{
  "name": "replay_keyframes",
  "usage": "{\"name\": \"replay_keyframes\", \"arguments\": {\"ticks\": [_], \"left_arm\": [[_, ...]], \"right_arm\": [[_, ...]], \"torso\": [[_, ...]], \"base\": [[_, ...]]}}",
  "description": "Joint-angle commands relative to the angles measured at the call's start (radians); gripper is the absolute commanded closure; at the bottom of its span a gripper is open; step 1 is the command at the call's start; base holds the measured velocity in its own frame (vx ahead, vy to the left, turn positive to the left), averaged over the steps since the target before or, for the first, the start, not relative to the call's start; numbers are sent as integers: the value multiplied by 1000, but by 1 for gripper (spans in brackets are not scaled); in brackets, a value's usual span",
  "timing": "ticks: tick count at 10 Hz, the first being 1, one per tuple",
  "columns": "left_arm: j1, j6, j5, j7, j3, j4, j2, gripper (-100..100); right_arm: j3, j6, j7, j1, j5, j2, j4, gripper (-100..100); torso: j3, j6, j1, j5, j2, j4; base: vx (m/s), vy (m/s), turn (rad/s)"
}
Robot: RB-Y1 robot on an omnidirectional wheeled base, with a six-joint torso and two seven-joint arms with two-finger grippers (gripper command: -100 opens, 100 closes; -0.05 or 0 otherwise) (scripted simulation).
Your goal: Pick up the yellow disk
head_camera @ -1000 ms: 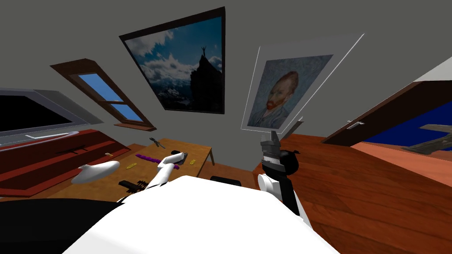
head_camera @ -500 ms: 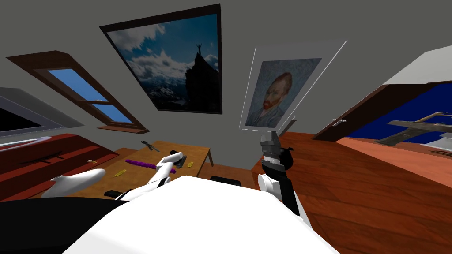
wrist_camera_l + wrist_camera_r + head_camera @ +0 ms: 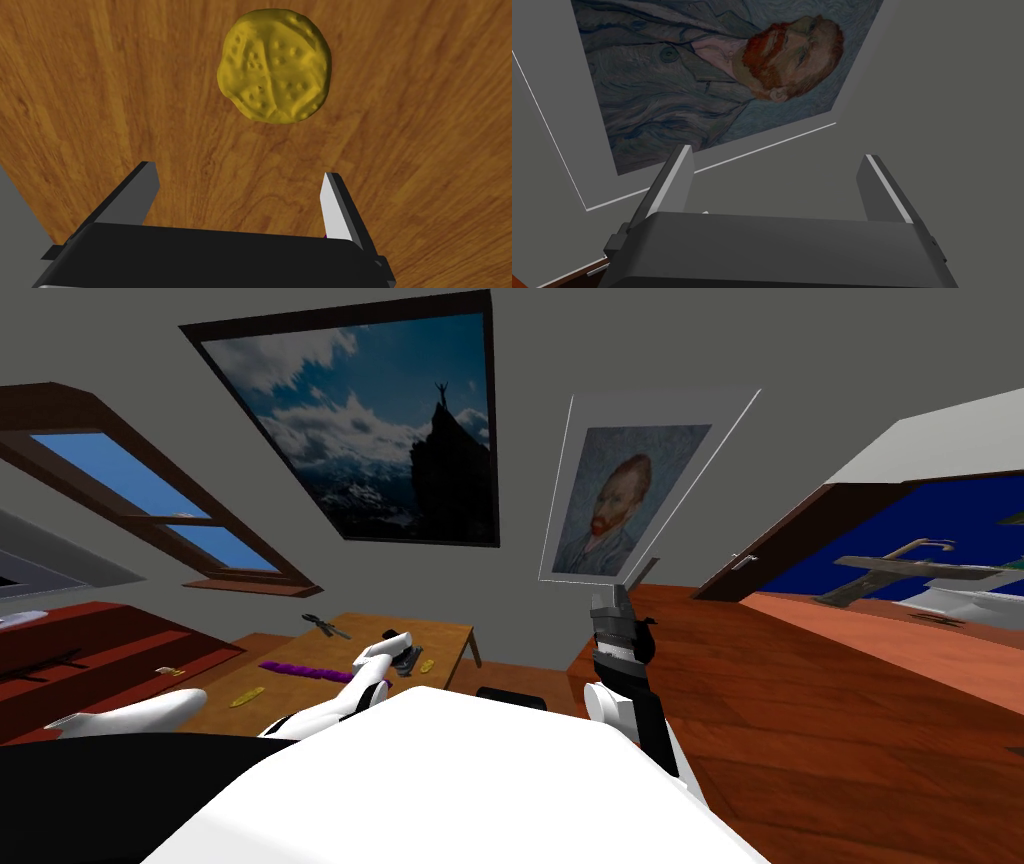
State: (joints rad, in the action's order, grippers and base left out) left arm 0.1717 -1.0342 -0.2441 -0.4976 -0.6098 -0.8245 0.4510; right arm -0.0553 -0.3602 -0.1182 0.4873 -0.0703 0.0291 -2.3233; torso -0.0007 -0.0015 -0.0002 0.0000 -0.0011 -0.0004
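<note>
Nothing grabbed yet: left claw (image 3: 239, 170) hangs released over the brown wooden table (image 3: 90, 100), lumpy dimpled yellow disk (image 3: 274, 66) just beyond it. Reach and pinch left, I'd say.

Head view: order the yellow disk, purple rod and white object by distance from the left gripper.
1. yellow disk, just ahead of the left gripper.
2. purple rod, mid-table, farther left.
3. white object, at the table's left end.
</note>
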Motion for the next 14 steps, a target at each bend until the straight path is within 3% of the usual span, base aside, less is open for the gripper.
{"name": "replay_keyframes", "arguments": {"ticks": [1, 8, 9, 10, 11, 14], "left_arm": [[21, -36, -8, -16, -17, 50, 14, -100], [77, -154, -29, -61, -71, 201, 47, -100], [76, -139, -27, -58, -67, 197, 45, -100], [77, -141, -28, -60, -68, 200, 46, 0], [74, -108, -27, -48, -53, 215, 26, -100], [70, -58, -27, -30, -31, 238, -3, -100]], "right_arm": [[0, 0, 0, 0, 0, 0, 0, 0], [0, 0, 0, 0, 0, 0, 0, 0], [0, 0, 0, 0, 0, 0, 0, 0], [0, 0, 0, 0, 0, 0, 0, 0], [0, 0, 0, 0, 0, 0, 0, 0], [0, 0, 0, 0, 0, 0, 0, 0]], "torso": [[0, 0, 0, 0, 0, 0], [0, 0, 0, 0, 0, 0], [0, 0, 0, 0, 0, 0], [0, 0, -1, 0, 1, 0], [0, 0, -1, 0, 1, 0], [0, 0, 3, 1, 0, 0]], "base": [[10, 10, -81], [9, 12, -81], [0, 0, 0], [0, 0, 0], [4, 32, -1], [9, 57, -4]]}}
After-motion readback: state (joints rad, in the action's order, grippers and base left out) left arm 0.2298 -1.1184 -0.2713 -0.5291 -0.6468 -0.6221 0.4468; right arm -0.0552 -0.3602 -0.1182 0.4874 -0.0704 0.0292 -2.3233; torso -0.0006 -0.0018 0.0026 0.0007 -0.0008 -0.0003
